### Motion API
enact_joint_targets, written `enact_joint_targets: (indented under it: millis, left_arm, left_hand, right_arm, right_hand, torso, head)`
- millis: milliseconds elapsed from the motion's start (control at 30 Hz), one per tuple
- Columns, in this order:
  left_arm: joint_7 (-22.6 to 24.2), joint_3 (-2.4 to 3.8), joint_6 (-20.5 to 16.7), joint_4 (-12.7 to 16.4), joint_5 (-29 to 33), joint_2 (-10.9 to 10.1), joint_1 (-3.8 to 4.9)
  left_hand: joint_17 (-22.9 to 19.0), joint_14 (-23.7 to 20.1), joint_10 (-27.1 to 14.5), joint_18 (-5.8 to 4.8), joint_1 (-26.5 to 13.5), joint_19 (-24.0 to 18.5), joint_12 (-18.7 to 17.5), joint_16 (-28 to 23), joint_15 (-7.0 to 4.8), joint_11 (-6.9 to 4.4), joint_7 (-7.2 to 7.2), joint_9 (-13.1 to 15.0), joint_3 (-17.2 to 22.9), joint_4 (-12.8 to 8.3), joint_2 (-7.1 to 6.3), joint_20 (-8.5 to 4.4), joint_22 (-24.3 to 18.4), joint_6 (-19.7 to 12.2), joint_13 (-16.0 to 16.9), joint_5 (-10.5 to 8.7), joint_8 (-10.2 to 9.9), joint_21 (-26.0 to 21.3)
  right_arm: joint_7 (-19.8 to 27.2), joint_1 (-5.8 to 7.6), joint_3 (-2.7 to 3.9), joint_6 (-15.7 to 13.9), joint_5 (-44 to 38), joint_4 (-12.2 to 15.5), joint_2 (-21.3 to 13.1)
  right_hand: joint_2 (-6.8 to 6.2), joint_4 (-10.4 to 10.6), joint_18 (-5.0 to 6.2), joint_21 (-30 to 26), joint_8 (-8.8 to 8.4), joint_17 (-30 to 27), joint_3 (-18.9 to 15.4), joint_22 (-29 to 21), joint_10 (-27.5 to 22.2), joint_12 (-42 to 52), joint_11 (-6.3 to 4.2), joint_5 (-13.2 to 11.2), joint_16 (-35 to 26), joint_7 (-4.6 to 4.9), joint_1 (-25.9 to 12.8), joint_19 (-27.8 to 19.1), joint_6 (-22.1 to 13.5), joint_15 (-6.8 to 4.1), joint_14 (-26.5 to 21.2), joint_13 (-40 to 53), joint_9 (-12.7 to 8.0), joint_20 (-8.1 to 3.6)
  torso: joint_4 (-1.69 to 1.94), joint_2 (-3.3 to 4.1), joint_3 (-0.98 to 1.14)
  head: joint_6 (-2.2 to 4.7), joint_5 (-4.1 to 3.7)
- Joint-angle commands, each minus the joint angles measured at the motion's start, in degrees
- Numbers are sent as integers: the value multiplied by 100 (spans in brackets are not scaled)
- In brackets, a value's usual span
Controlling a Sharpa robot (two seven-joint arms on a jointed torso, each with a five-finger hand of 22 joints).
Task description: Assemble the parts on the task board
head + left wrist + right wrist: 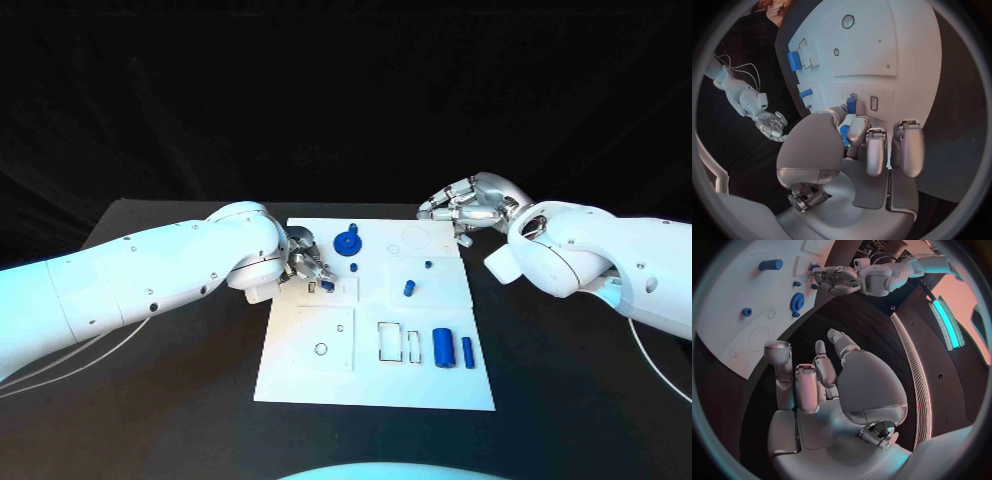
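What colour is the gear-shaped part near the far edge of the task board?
Blue. The gear stands out against the white task board, clearest in the head view.

Under my fingers lies a black table, matte and dark. Behind it I see a black backdrop. A ribbed pale strip runs beside a glowing teal light.
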Motion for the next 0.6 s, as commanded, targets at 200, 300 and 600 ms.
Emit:
enact_joint_targets:
  millis: [200, 300, 600]
  left_arm:
    - [31, 1, 48, 19, -24, 17, -4]
    - [30, 1, 60, 14, -28, 19, -4]
    - [13, 1, 256, 18, -36, 17, -3]
  left_hand:
    - [1508, 605, 45, -66, -26, 139, 12, 18, -51, -8, -96, 146, 246, -207, 45, -37, 581, 69, 3, 33, 32, 29]
    - [1508, 605, 45, -66, -26, 139, 12, 18, -51, -8, -96, 146, 246, -207, 45, -37, 581, 69, 3, 33, 32, 29]
    - [1508, 605, 51, -67, -67, 142, 16, 18, -55, -14, -102, 166, 253, -214, 6, -40, 587, 73, 6, 32, 56, 31]
  right_arm:
    - [-9, -5, 0, 124, 34, 3, 8]
    - [-10, -6, 0, 127, 33, 2, 10]
    - [-10, -11, 0, 142, 32, 0, 12]
  right_hand:
    - [33, 29, -66, -9, 29, 412, -20, 9, -31, -10, -7, 30, -8, 13, -14, -51, -42, 36, 41, 3, 5, 4]
    - [33, 29, -66, -9, 29, 412, -20, 9, -31, -10, -7, 30, -8, 13, -14, -51, -42, 36, 41, 3, 5, 4]
    - [33, 29, -66, -9, 29, 412, -20, 9, -31, -10, -7, 30, -8, 13, -14, -51, -42, 36, 41, 3, 5, 4]
  torso:
    - [6, 0, 2]
    - [4, 1, 0]
    - [5, 2, 0]
  head:
    - [5, -5]
    - [8, -7]
    - [-17, 3]
